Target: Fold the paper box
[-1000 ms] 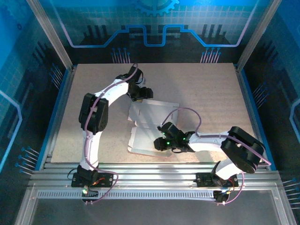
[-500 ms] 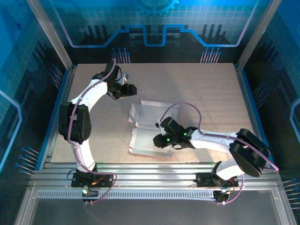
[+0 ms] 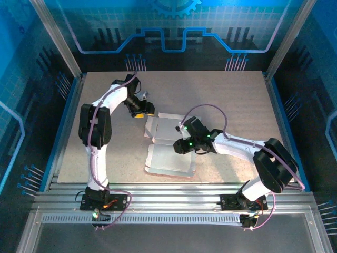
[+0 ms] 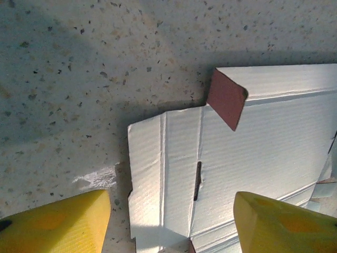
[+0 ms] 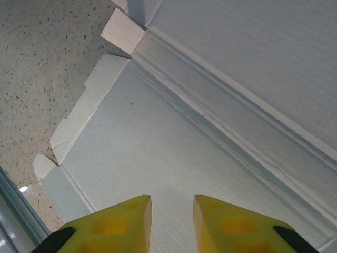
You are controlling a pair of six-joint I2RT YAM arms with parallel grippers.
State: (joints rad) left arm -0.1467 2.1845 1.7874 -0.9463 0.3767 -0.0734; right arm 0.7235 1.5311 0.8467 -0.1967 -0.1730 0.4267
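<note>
The paper box (image 3: 168, 161) lies flat and unfolded mid-table, whitish inner side up, flaps spread. My left gripper (image 3: 145, 113) hovers at its far left corner, open wide. In the left wrist view the yellow fingers (image 4: 58, 221) straddle a creased side flap of the box (image 4: 263, 142), and a small pink tab (image 4: 226, 97) stands turned up. My right gripper (image 3: 181, 146) sits over the sheet's middle. Its jaws (image 5: 172, 221) are a little apart with nothing between them, just above the white panel (image 5: 158, 137) near a fold line.
The speckled tabletop (image 3: 237, 95) has free room to the right of and behind the box. An aluminium rail (image 3: 174, 192) runs along the near edge and blue frame bars (image 3: 68, 126) line the sides.
My left gripper swung out left from the box's far edge, then came back toward its far left corner. My right gripper slid farther away across the sheet. The box has stayed flat.
</note>
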